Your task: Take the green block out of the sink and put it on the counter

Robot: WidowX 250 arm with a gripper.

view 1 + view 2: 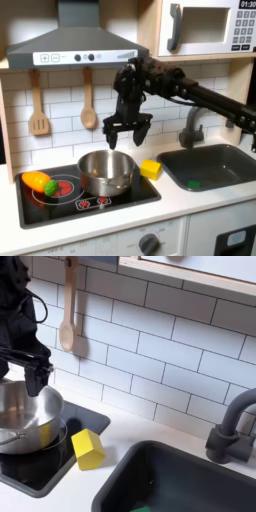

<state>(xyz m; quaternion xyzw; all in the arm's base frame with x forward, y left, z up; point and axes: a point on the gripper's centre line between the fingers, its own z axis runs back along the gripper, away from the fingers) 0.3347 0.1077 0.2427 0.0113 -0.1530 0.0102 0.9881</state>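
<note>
Green block (193, 183) on floor of sink (232, 155), well off to claw's right and below in first exterior view, untouched. Claw (126, 133) hangs over pot (106, 170), fingers spread, nothing held. Yellow block (151, 168) on counter (190, 199) between pot and sink, below-right of claw. Likely claw must cross toward sink before any grasp.

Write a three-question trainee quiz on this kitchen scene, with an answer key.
1. True or false: the green block lies on the counter.
2. What does the gripper hang above: A the sink, B the pot, C the toy vegetable?
3. What sits on the counter between the pot and the sink?

Key: 1 false, it lies in the sink. 2 B. 3 the yellow block.
</note>
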